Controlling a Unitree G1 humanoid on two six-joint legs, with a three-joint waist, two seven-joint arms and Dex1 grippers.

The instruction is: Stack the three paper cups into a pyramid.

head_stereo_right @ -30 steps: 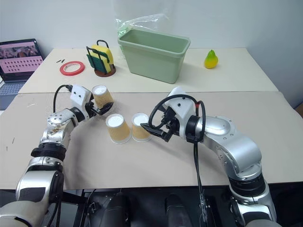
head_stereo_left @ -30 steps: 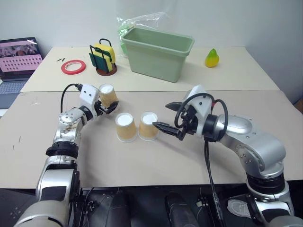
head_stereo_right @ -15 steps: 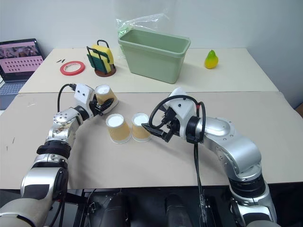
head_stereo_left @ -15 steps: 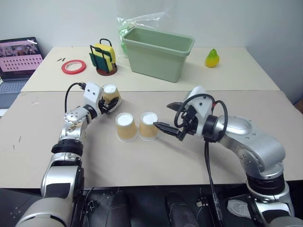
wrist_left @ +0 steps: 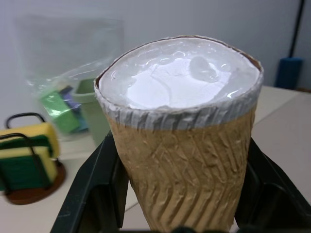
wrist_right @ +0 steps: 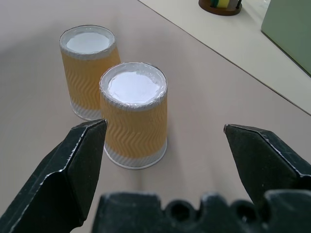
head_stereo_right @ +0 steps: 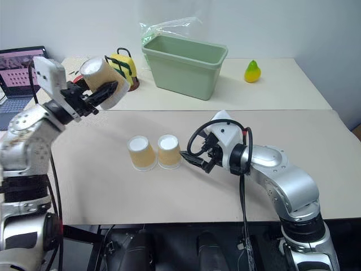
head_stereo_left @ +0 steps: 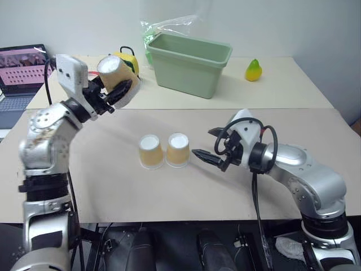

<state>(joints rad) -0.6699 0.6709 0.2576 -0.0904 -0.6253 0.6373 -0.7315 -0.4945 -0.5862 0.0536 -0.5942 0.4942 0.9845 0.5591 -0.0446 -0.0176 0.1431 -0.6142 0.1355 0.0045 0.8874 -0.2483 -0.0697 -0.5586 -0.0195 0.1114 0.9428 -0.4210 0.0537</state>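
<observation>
Risk is growing that the third cup (head_stereo_left: 115, 73), which the left tool (head_stereo_left: 113, 93) is pinching aloft, is landing off-centre on the two base cups (head_stereo_left: 164, 150) beside the spread right tool (head_stereo_left: 208, 148), toppling them.

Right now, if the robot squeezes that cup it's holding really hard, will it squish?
Probably, if squeezed hard. The cup is thin ribbed paper, so it likely crumples easily. It also looks light: the left tool holds it high by its sides. The ribs may help stop slipping.
</observation>
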